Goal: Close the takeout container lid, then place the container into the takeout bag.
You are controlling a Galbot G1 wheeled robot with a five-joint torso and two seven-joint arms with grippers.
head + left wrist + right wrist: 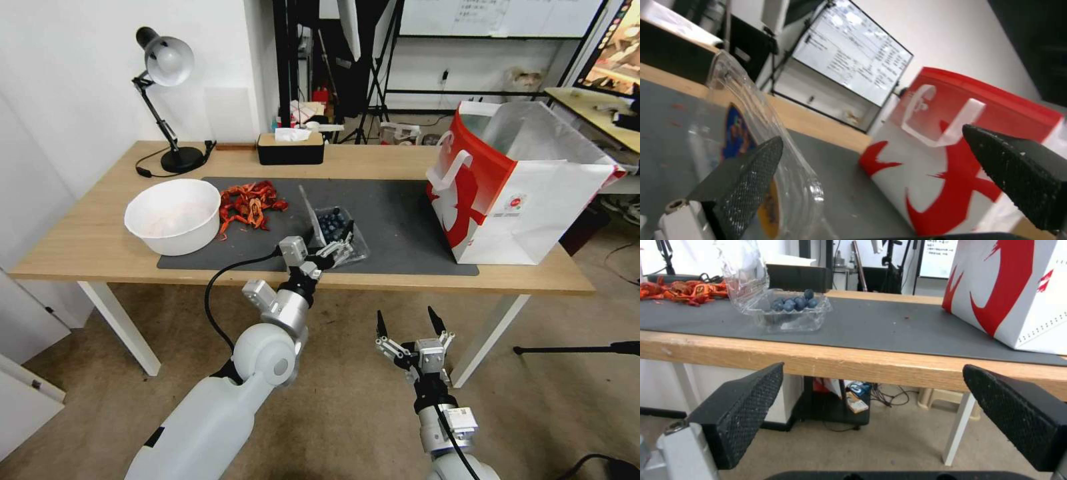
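**Desk:** On the dark grey mat near the front edge of the wooden tabletop, what exactly is the story?

**Photographer:** The small clear plastic clamshell takeout container, dark blue berries showing through it, sits open. Its clear plastic lid, the half with the sticker, stands nearly upright on the side facing the white bowl, hinged along the tray's edge.

**Desk:** And the machine?

**Photographer:** The left end effector is right at the container, reaching in over the front edge of the tabletop, fingers spread and gripping nothing. From its wrist camera, one dark textured finger lies just beside the lid's clear wall and the other stands well off towards the bag, so the lid is at the very side of the opening, not squarely between the fingers.

**Desk:** Which way must the lid go?

**Photographer:** By my reading, it has to swing over towards the bag side, down onto the berry tray. The hinge line runs roughly away from the robot.

**Desk:** The other arm?

**Photographer:** The right end effector hangs at about tabletop height in front of the robot, fingers wide apart and empty, well away from the container. The left is clearly the nearer.

**Desk:** And the destination?

**Photographer:** The large red-and-white paper takeout bag with white strap handles stands open-mouthed at the right end of the mat, well apart from the container.
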